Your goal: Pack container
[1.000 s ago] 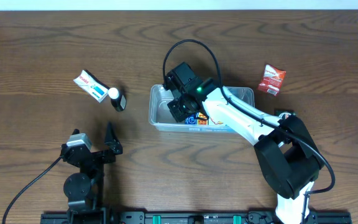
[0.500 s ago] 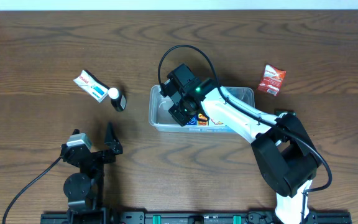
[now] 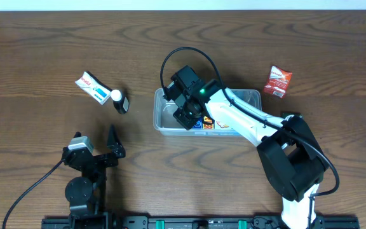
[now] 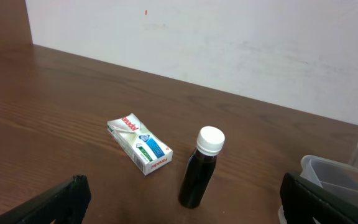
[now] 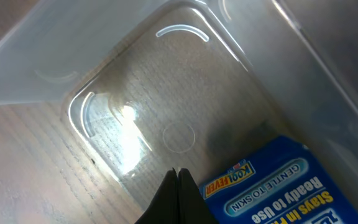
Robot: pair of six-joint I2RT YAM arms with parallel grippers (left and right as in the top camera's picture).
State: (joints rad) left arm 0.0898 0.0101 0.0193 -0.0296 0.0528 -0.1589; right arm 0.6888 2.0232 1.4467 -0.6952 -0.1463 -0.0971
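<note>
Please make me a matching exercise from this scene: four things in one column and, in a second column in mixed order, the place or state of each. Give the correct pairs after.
Column 1
1. bottle
2. red packet
3. right gripper
4. white box

Column 2
A. shut, down inside the container
B. lying flat, left of the bottle
C. standing upright, between the white box and the container
D. lying outside the container, to its right

Pairs: 1-C, 2-D, 3-A, 4-B
</note>
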